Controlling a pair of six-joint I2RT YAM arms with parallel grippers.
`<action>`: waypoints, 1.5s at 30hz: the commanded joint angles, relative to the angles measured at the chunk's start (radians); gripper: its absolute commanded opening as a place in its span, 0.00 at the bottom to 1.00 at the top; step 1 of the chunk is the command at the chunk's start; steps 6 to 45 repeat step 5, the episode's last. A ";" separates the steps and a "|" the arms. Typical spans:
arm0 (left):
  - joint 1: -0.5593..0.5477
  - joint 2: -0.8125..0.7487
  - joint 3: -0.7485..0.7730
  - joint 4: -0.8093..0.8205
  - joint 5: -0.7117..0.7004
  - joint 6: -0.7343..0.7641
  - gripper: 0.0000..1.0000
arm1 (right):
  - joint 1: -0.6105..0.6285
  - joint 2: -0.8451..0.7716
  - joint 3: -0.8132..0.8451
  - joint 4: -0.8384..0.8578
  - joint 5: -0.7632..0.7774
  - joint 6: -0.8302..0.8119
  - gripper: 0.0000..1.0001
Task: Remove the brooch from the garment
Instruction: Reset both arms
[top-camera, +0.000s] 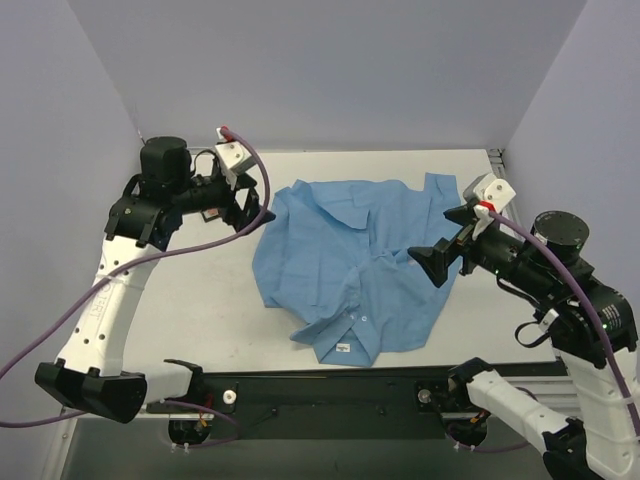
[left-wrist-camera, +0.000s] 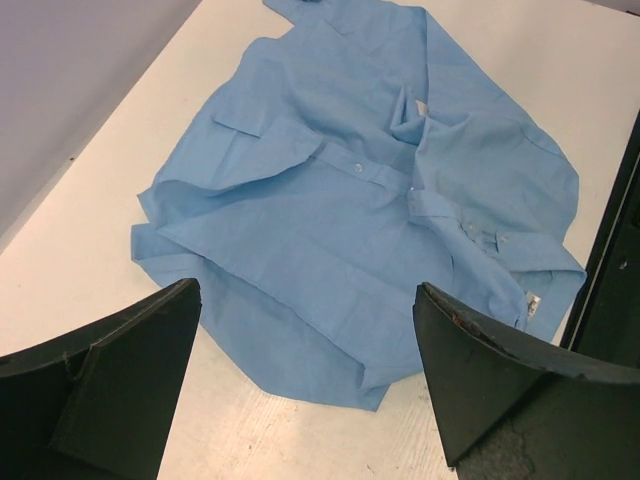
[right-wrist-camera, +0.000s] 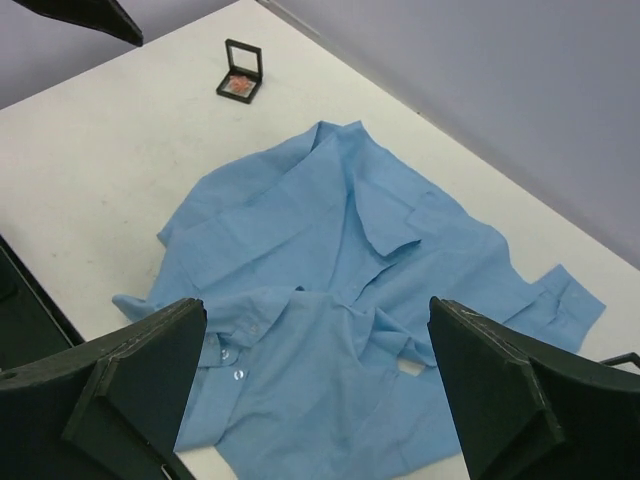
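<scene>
The light blue shirt (top-camera: 350, 265) lies crumpled on the white table, its collar and white neck label (top-camera: 343, 347) toward the near edge. It also shows in the left wrist view (left-wrist-camera: 350, 220) and the right wrist view (right-wrist-camera: 340, 300). I see no dark-blue brooch in any view; it is hidden or too small to make out. My left gripper (top-camera: 252, 212) is open and empty, raised at the shirt's far left corner (left-wrist-camera: 305, 290). My right gripper (top-camera: 437, 262) is open and empty, raised over the shirt's right side (right-wrist-camera: 318, 302).
A small black square frame (right-wrist-camera: 241, 72) with a reddish inside lies on the table to the left of the shirt, near the left arm. A black rail (top-camera: 330, 385) runs along the table's near edge. Purple walls enclose the back and both sides.
</scene>
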 joint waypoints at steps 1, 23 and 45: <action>0.005 -0.019 0.052 -0.052 0.028 0.020 0.97 | -0.007 0.020 0.005 -0.017 -0.074 0.031 1.00; 0.004 -0.019 0.055 -0.055 0.044 0.019 0.97 | -0.007 0.026 0.017 -0.017 -0.099 0.032 0.99; 0.004 -0.019 0.055 -0.055 0.044 0.019 0.97 | -0.007 0.026 0.017 -0.017 -0.099 0.032 0.99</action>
